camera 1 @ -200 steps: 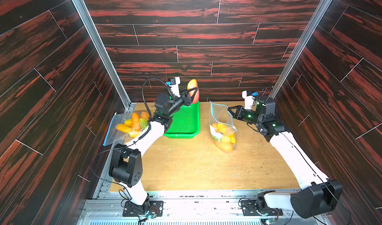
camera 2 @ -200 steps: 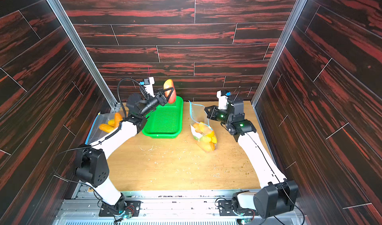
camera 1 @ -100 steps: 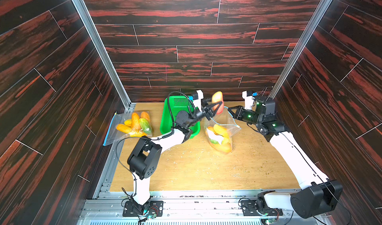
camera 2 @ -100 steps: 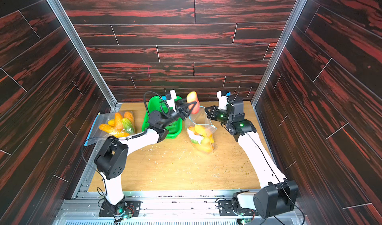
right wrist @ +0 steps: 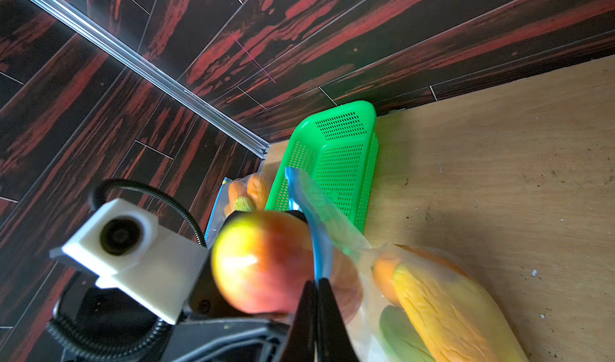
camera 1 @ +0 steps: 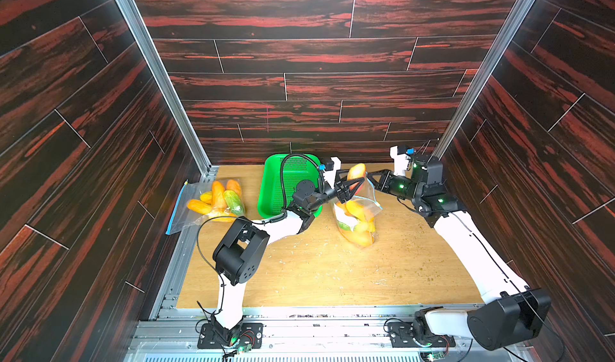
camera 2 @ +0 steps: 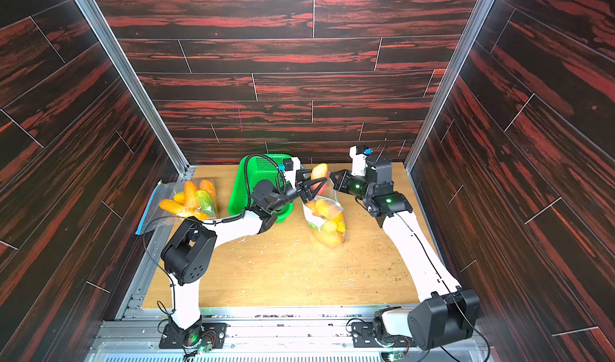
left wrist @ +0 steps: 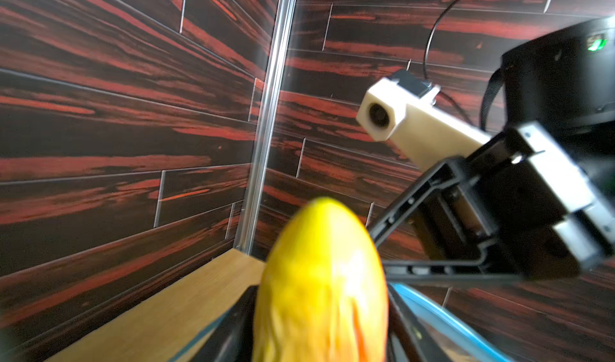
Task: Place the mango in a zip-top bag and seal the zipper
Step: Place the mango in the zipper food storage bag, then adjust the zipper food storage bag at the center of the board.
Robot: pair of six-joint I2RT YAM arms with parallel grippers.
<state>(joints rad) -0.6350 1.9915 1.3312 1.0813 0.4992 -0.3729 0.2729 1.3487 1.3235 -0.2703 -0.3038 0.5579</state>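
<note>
Mango [camera 1: 356, 173] btwn L gripper [camera 1: 349, 187] jaws at bag [camera 1: 357, 224]; R gripper [right wrist: 317, 287] pinches zip [right wrist: 320, 244].

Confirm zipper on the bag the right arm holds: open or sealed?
Open. On the zip-top bag, the blue zipper strip gapes; the mango sits partway through the mouth; the right end effector pinches one lip.
</note>
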